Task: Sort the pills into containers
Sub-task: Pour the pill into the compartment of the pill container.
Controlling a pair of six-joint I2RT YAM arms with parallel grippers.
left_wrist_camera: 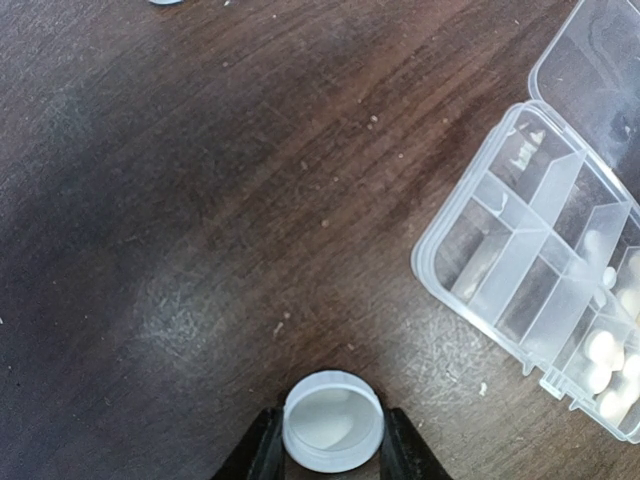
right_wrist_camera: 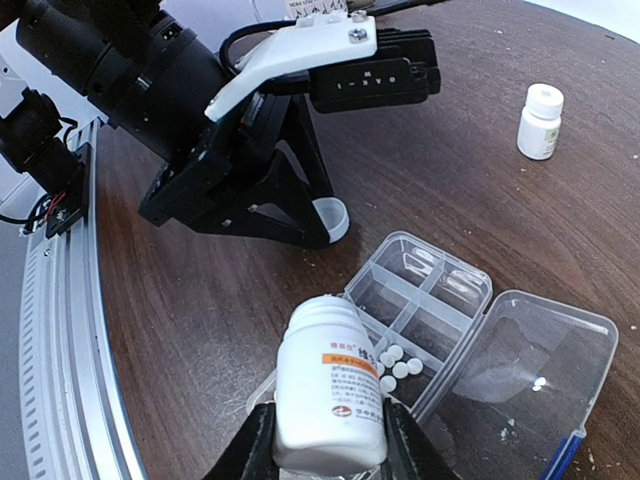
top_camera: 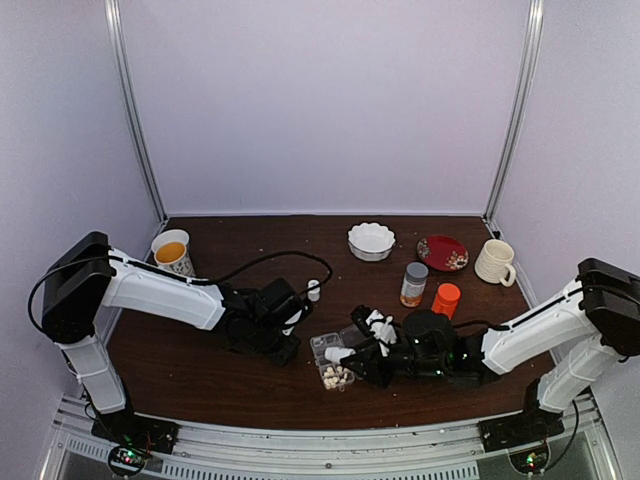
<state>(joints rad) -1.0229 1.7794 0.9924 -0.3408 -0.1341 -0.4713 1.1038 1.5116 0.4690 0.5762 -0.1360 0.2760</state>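
Bare tabletop (top_camera: 200,370) front-left; organiser box (top_camera: 322,346) hemmed between left arm (top_camera: 165,290) and right arm (top_camera: 520,340) (orange bottle (top_camera: 446,299) beyond)

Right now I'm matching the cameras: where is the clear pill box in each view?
Top view: pill box, low centre.
Left wrist: right edge, right of the white cap.
Right wrist: lower middle, behind the held white bottle.
Shared landmark: the white pills inside it.
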